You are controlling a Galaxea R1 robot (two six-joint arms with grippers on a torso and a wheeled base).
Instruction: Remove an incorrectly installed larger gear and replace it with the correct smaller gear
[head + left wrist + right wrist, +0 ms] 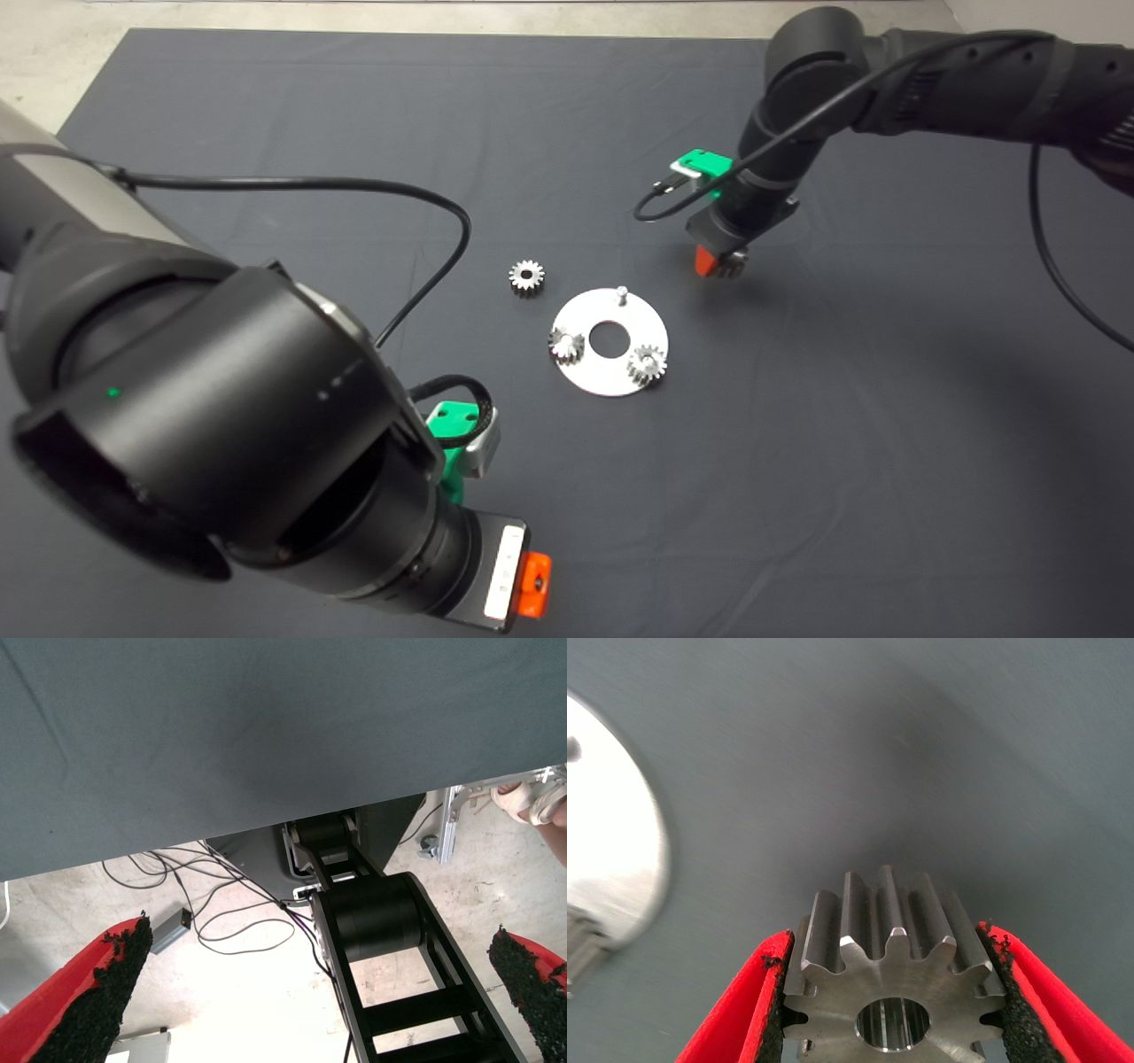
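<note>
Steel larger gear (pixel 890 992) sits clamped in the right pincer (pixel 719 262), just above the mat (pixel 797 443) near the disc (pixel 609 342). Left pincer (pixel 319 992) gapes wide, parked off the worktop edge.

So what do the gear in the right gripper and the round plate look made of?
The larger gear, clamped in the right gripper, looks like machined steel: grey, with sharp-cut teeth and a bright bore. The round plate seems polished metal, perhaps aluminium or steel; it glares nearly white under the light.
</note>
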